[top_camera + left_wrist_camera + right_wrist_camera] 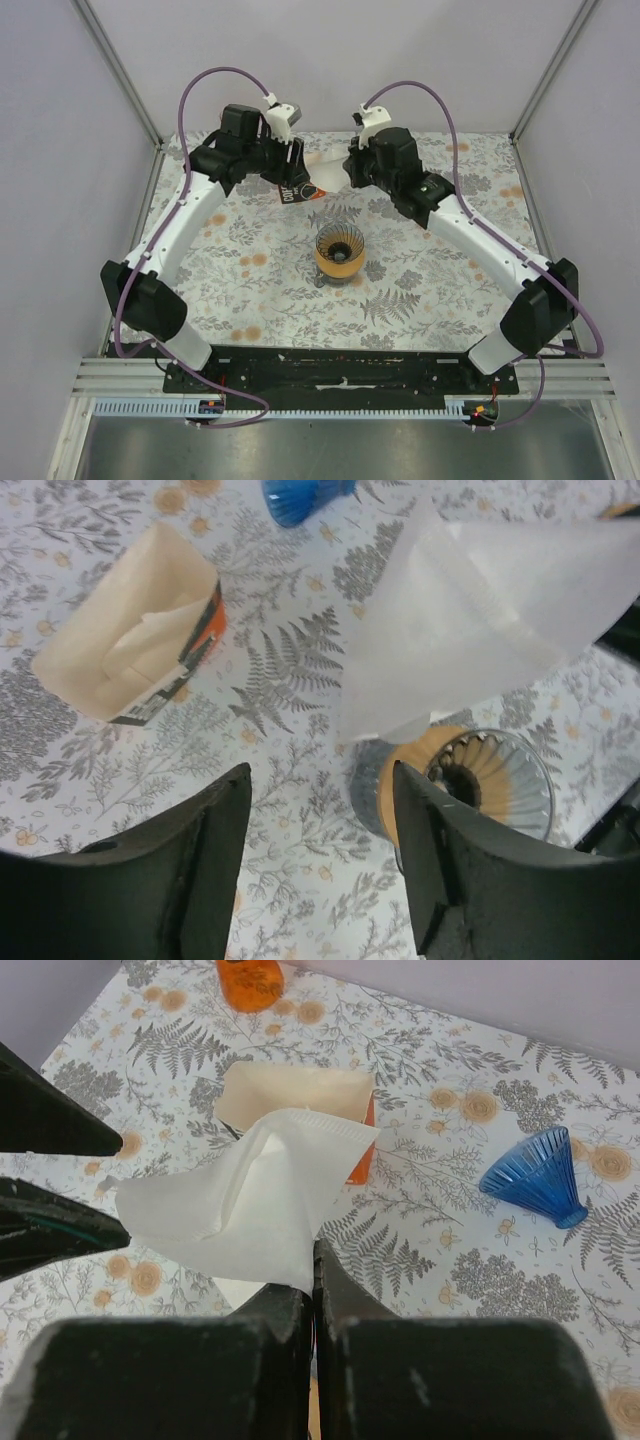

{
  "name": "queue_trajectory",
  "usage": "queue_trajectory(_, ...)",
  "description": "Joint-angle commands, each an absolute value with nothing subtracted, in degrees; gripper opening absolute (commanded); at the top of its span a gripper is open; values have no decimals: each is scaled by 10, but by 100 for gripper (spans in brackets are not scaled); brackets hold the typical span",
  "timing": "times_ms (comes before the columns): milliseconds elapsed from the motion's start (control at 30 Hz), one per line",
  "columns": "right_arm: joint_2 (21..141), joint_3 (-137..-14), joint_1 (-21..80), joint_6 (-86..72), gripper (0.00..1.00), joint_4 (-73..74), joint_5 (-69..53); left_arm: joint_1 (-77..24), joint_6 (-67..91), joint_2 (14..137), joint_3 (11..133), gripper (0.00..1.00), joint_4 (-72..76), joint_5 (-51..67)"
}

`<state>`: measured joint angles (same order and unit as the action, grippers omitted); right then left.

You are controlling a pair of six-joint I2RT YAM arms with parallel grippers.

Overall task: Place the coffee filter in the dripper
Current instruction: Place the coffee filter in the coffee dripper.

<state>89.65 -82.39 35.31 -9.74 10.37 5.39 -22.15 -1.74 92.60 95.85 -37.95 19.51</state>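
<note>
- Both arms reach from the near edge and bend inward, their wrists meeting over the far middle of the table (pixel 430 300)
- The right gripper (pixel 313 1260) pinches the white coffee filter (pixel 240 1195) by its edge, held in the air
- The left gripper (pixel 318 800) stands open beside it, holding nothing
- The dripper (pixel 339 252) sits at the table's centre, nearer than the filter
</note>
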Motion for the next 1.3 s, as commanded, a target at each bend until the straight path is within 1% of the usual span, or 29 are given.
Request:
queue_trajectory(0, 882, -907, 336, -68, 0, 252, -28, -218, -49, 891, 1013, 69, -460, 306)
queue_trajectory(133, 893, -958, 318, -57, 0, 390, -131, -214, -51, 883, 1049, 72, -503, 352)
queue_trajectory(233, 913, -995, 318, -37, 0, 496, -180, -214, -40, 878, 1064, 72, -519, 367)
queue_trajectory(333, 926, -1005, 318, -26, 0, 576, -235, -212, -36, 874, 1063, 72, -525, 374)
queue_trajectory(533, 958, -993, 318, -26, 0, 602, -272, -213, -27, 874, 1016, 72, -508, 364)
queue_trajectory(633, 989, -999, 318, -25, 0, 598, -292, -214, -16, 874, 974, 71, -490, 385)
queue_trajectory(733, 1020, -1014, 318, -25, 0, 598, -286, -227, -10, 870, 927, 71, -468, 388)
queue_trajectory(867, 1043, -1027, 318, -25, 9, 598, -272, -247, -9, 877, 885, 72, -448, 393)
queue_trajectory(933, 1047, -1028, 318, -26, 16, 599, -263, -248, -9, 882, 875, 72, -441, 393)
queue_trajectory(1000, 1047, -1028, 318, -26, 28, 599, -251, -248, -6, 888, 868, 72, -433, 393)
queue_trajectory(1100, 1042, -1034, 319, -26, 36, 599, -243, -248, -6, 895, 863, 72, -425, 397)
queue_trajectory(1267, 1021, -1052, 319, -25, 45, 599, -219, -250, -6, 908, 857, 72, -416, 390)
